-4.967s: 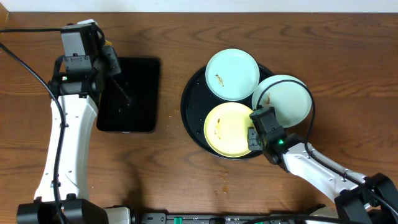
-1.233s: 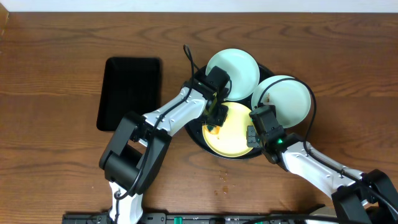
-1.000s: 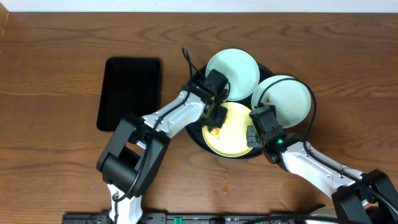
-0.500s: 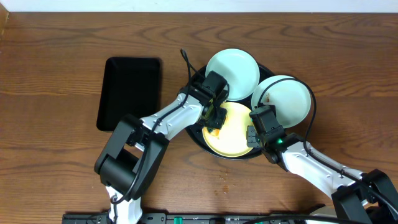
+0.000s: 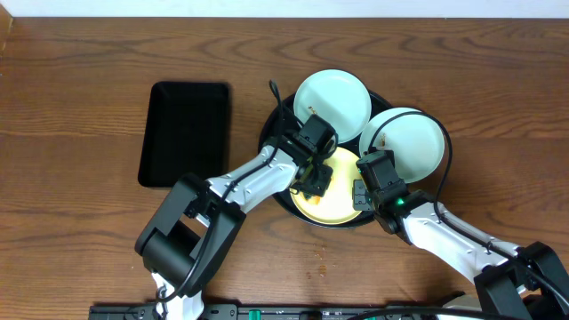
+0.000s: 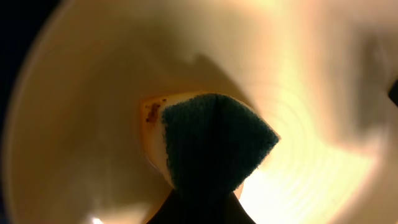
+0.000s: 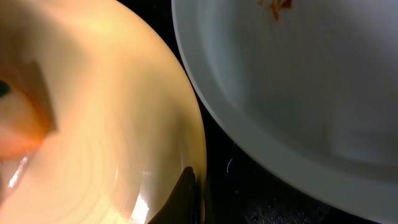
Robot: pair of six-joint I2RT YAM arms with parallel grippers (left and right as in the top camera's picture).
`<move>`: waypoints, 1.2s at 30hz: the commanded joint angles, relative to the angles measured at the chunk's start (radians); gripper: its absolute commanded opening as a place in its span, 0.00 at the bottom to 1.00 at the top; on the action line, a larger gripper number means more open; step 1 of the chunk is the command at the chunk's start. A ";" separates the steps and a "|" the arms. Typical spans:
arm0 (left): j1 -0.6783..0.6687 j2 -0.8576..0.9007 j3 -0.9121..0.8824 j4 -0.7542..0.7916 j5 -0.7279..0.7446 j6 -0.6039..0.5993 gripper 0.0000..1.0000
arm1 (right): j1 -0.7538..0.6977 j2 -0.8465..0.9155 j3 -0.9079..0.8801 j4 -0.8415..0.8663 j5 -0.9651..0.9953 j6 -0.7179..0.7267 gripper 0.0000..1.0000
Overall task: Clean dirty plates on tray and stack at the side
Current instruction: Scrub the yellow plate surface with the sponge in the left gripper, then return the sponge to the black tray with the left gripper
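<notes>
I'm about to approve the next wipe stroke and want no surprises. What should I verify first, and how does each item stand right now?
1. Green-faced sponge held in left gripper: ok.
2. Sponge touching pale yellow round plate: ok.
3. Right gripper on that plate's rim: ok.
4. Yellow plate fully clean: cannot tell, sponge covers part.
5. Two pale blue round plates clean: not ok, brown smears.

Glossy yellow plate (image 6: 311,93) — rough, fibrous green sponge (image 6: 214,140); glossy black tray (image 5: 267,144) — grained wooden table (image 5: 89,53).
</notes>
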 commanded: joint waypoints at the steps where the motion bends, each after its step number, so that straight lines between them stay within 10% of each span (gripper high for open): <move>1: -0.039 0.087 -0.077 -0.033 0.016 -0.047 0.08 | 0.003 0.022 -0.013 -0.017 -0.036 -0.015 0.01; 13: -0.002 0.006 -0.031 0.001 0.199 -0.080 0.07 | 0.003 0.022 -0.013 -0.018 -0.036 -0.015 0.01; 21: 0.171 -0.318 0.006 -0.004 0.196 -0.080 0.08 | 0.003 0.022 -0.013 -0.022 -0.037 -0.015 0.21; 36: 0.535 -0.372 0.005 -0.192 -0.277 0.019 0.07 | 0.003 -0.010 0.014 -0.021 -0.050 -0.016 0.06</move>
